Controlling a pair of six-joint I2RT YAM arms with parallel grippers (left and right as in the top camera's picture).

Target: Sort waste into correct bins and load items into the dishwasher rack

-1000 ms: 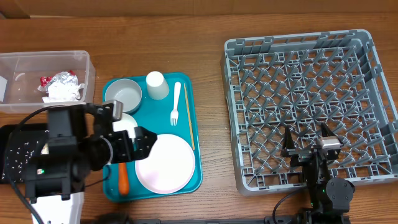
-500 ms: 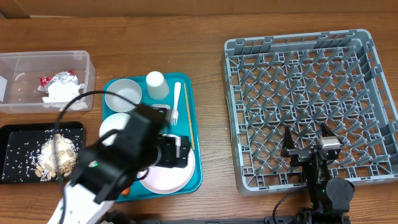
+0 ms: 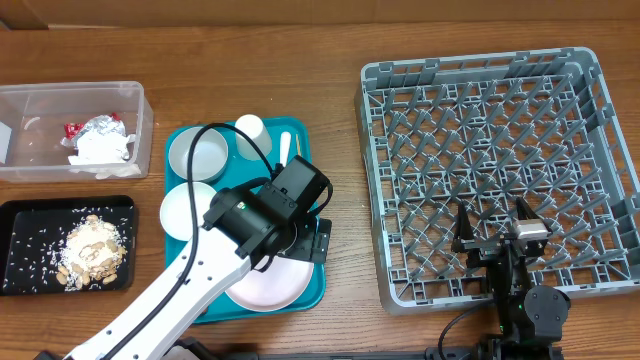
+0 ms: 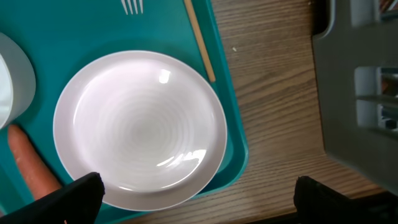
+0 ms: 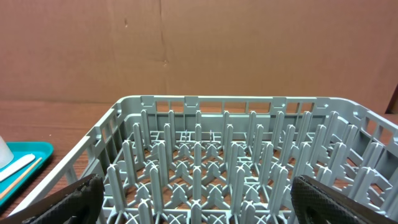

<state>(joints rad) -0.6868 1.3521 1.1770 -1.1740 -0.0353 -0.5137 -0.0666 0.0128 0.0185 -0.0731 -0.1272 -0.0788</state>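
Left wrist view: you are hovering the left gripper (image 4: 199, 194), wide open and empty, over the plate (image 4: 140, 127); gripping its rim is probably coming next.

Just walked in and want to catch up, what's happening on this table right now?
The left gripper hovers open over the large plate on the teal tray, holding nothing. The right gripper hangs open over the near side of the dishwasher rack, which has no dishes in it. The napkin and foil wrapper lie in the clear tub, the food scraps in the black tray.
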